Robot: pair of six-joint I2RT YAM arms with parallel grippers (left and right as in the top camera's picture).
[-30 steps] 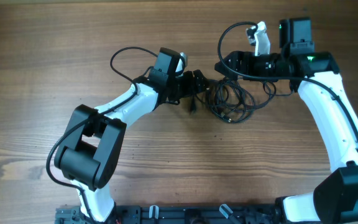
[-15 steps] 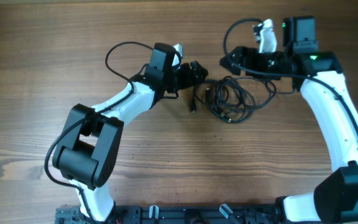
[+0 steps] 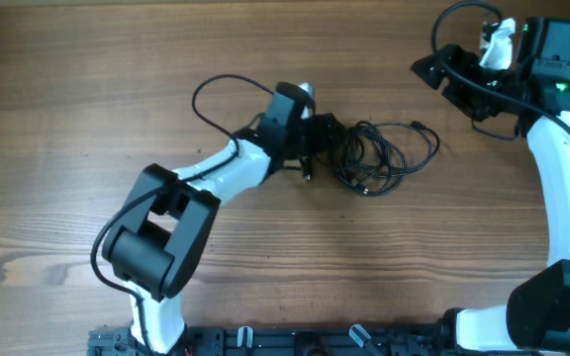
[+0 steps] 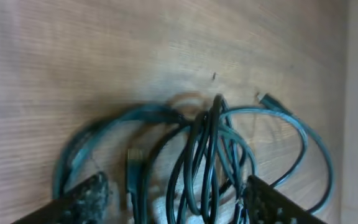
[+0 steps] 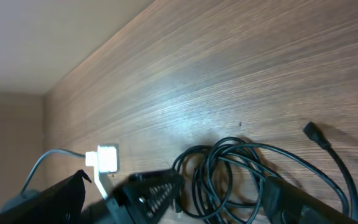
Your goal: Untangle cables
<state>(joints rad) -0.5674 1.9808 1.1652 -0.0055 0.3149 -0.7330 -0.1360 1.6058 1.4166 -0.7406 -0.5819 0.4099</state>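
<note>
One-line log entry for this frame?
left gripper open, cables between fingers | right gripper open, away from cables | still tangled

We see the cables [image 3: 372, 158] as thin black cords, tangled in a loose bundle of overlapping loops lying flat on the wooden table [image 3: 87, 109]. One small plug end [image 3: 417, 126] sticks out up-right.

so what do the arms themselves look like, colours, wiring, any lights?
Both match: the left arm and right arm have smooth white links between bulky black joint housings, black at the wrists. A thin black wire loops off the left wrist; a second wire arcs over the right. A green light glows on the right arm.
</note>
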